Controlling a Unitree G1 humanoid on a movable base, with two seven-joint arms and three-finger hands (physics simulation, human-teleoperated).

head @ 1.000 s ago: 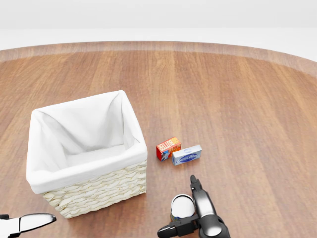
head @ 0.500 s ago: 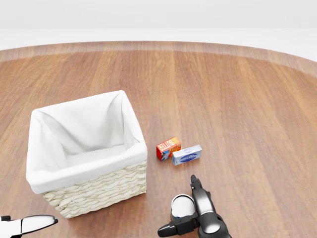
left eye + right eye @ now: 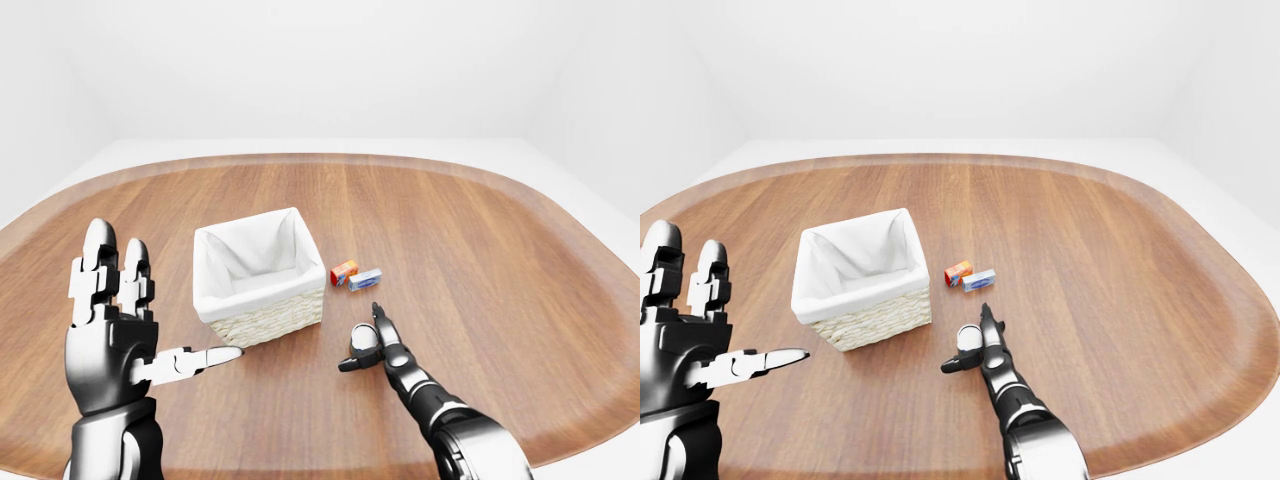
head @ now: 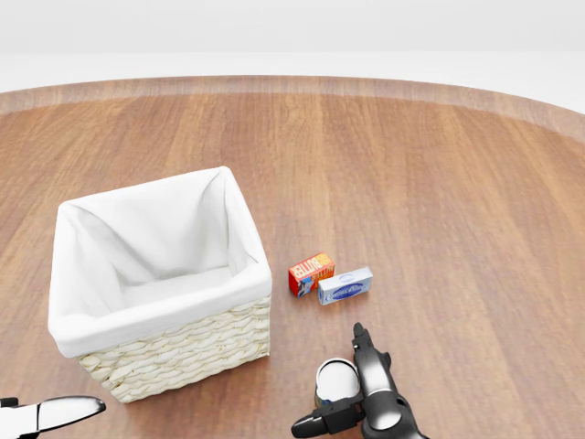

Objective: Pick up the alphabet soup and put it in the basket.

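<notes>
Right robot hand (image 4: 352, 402) is cupping alphabet soup (image 4: 336, 380), fingers spread (unclenched) | risk: toppling the can | basket (image 4: 239, 334) sitting left-centre

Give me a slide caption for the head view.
Right hand with open fingers beside the alphabet soup, near the lined basket.

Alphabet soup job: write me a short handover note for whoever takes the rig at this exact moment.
Right hand: open, fingers standing around the alphabet soup, not closed on it.
Left hand: open, raised at the left of the left-eye view, holding nothing.
The can stands upright on the table, apart from the basket, which holds nothing. Two small boxes lie behind the can.
Done: the reach to the can.
Left: close, lift, carry left, drop in the basket.
</notes>
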